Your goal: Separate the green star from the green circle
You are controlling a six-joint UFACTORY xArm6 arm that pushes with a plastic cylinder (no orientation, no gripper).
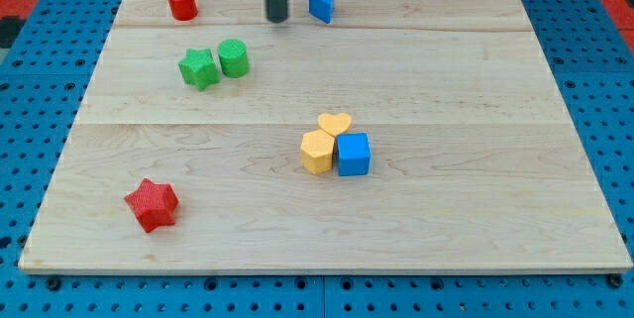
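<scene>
Eight small blocks lie on the wooden board (495, 80), seen by the one camera from above and in front. We carry no jaws to open or close: our arm ends in a plain dark rod, and my tip (275, 20) is moving near the view's top edge, clear of every block.

Task pair. The green star (199, 67) and the green circle (233, 57) sit in the upper left part of the board, side by side and touching or very nearly so, the star on the view's left and slightly lower. Both lie down and to the left of my tip, near but with bare wood between.

Handling. We judge both blocks to be light, rigid pieces that will slide readily on the smooth wood and cannot be gripped, only shoved. The star's points may make it turn under an off-centre push; the circle's round side may let the tip slip past. A push on one block's inner flank, at the seam and away from its partner, looks best.

Other blocks. A red cylinder (181, 3) stands left of my tip and a blue triangle (321, 4) just to its right. At mid-board a yellow heart (335, 124), a yellow hexagon (317, 151) and a blue cube (353, 154) cluster in contact. A red star (152, 204) lies alone at lower left.
</scene>
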